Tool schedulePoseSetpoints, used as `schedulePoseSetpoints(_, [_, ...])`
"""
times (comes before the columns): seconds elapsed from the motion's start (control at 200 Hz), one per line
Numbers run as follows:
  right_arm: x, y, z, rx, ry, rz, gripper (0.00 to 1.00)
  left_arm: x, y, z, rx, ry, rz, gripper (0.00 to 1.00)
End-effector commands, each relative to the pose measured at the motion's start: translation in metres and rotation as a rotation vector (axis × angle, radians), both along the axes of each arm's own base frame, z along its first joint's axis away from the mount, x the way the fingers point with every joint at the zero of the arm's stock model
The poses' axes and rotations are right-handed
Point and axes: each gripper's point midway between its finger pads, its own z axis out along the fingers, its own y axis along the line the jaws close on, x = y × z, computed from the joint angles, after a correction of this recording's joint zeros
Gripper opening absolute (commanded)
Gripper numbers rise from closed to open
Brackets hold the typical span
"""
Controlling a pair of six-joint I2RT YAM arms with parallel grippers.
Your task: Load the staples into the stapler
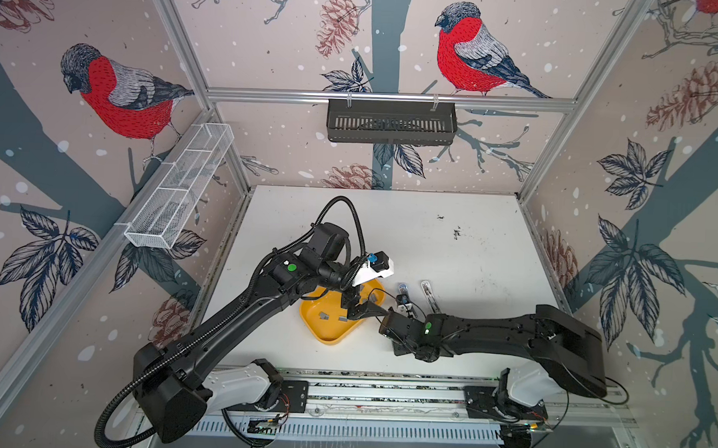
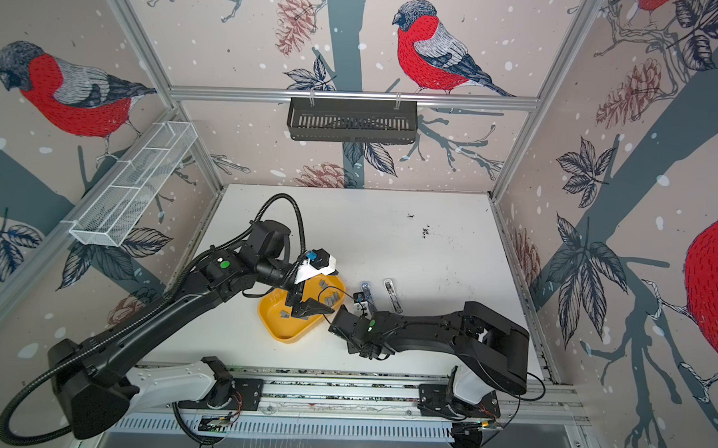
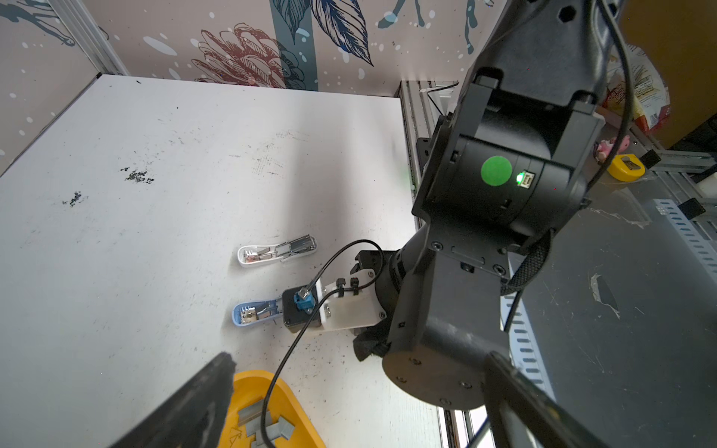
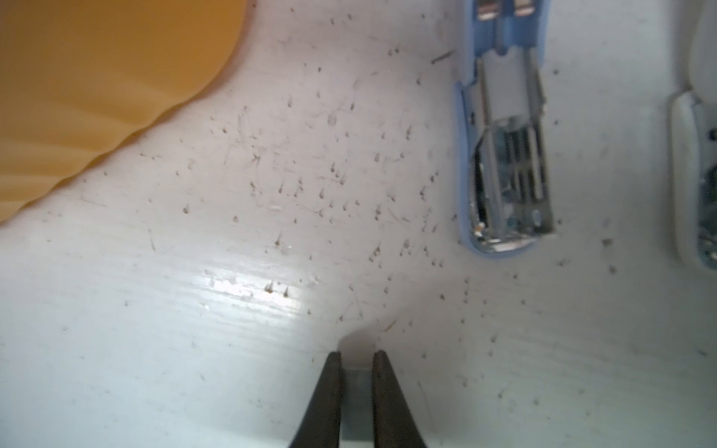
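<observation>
Two staplers on our bench [image 1: 390, 226], both lying open; which one do we have nearer the yellow tray [image 1: 327, 341]?

We have the blue stapler [image 1: 404, 294] nearer, at about two o'clock from the tray, counting twelve as the back wall. The white stapler [image 1: 426, 287] lies just beside it, at its three o'clock, not touching.

And where do we find the staples [image 3: 283, 426]?

Several grey strips of them lie loose in the tray. One staple strip [image 4: 357, 399] sits between the fingers of our right gripper [image 4: 357, 357], which are closed against its two sides. It is close above the bench, between the tray's rim and the blue stapler and apart from both.

Our left gripper [image 3: 359, 355]?

We see it spread wide with nothing in it, over the tray's three-o'clock side.

What room do we have?

Toward twelve the bench runs open to the back wall, marked only by dark specks [image 1: 457, 232]. Toward six the tray's rim comes near the bench edge. Our right forearm lies across the four-o'clock corner, and our left arm crosses in from seven.
</observation>
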Motion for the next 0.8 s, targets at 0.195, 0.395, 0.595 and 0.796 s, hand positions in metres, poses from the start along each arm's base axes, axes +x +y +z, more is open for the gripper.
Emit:
schedulePoseSetpoints(0.195, [0.022, -0.028, 0.020, 0.033, -0.081, 0.014, 0.16, -0.004, -0.002, 0.008, -0.035, -0.008, -0.033, 0.98])
schedulePoseSetpoints(0.395, [0.045, -0.056, 0.041, 0.038, -0.124, -0.010, 0.16, -0.004, -0.003, 0.007, -0.033, -0.003, -0.035, 0.98])
schedulePoseSetpoints(0.595, [0.069, -0.082, 0.059, 0.039, -0.161, -0.059, 0.16, -0.005, -0.004, 0.006, -0.035, 0.004, -0.041, 0.98])
schedulePoseSetpoints(0.796, [0.090, -0.105, 0.060, 0.021, -0.157, -0.106, 0.15, -0.004, -0.004, 0.004, -0.033, 0.012, -0.043, 0.98])
